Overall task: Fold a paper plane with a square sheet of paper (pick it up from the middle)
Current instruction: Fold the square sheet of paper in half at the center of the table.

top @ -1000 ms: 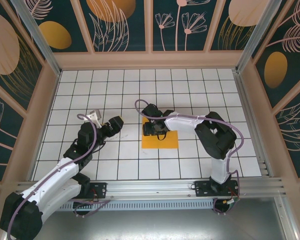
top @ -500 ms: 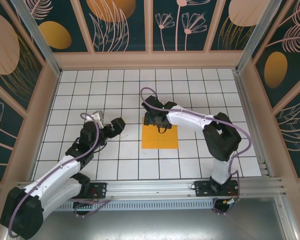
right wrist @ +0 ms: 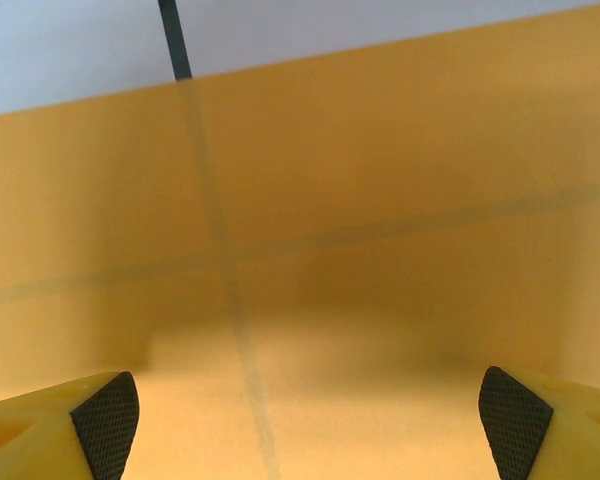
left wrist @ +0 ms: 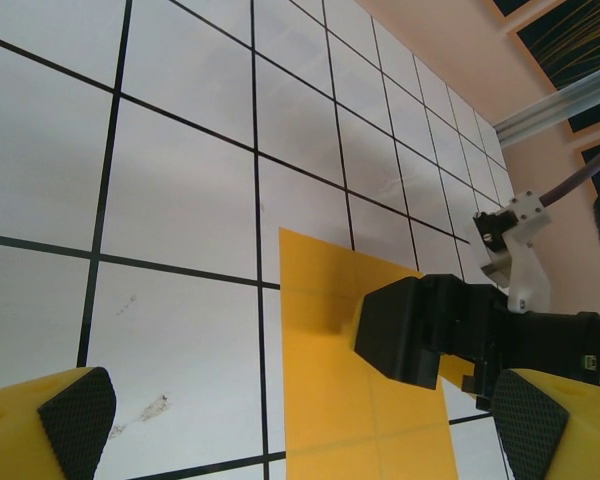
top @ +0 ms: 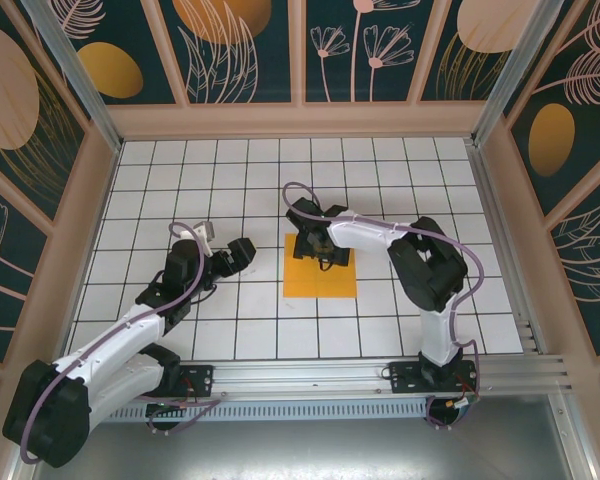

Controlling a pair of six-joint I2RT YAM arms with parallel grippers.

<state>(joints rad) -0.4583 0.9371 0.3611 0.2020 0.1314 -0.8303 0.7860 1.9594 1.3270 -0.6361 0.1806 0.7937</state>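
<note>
Square sheet of paper (top: 320,280) is lying flat and uncreased mid-worktop (top: 180,180); all folding is yet to be done. Right gripper (top: 320,248) is hovering low over its far half, jaws wide, holding nothing. Left gripper (top: 242,255) is hovering open beside it.

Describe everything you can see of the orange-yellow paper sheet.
The square sheet of paper is plain orange-yellow and thin enough that the black grid lines show through it in the wrist views. It lies flat and unfolded on the white tiled table, near the middle, with its edges roughly parallel to the grid. The right gripper is open over its far half; whether it touches the paper cannot be told. Nothing else rests on it.
</note>
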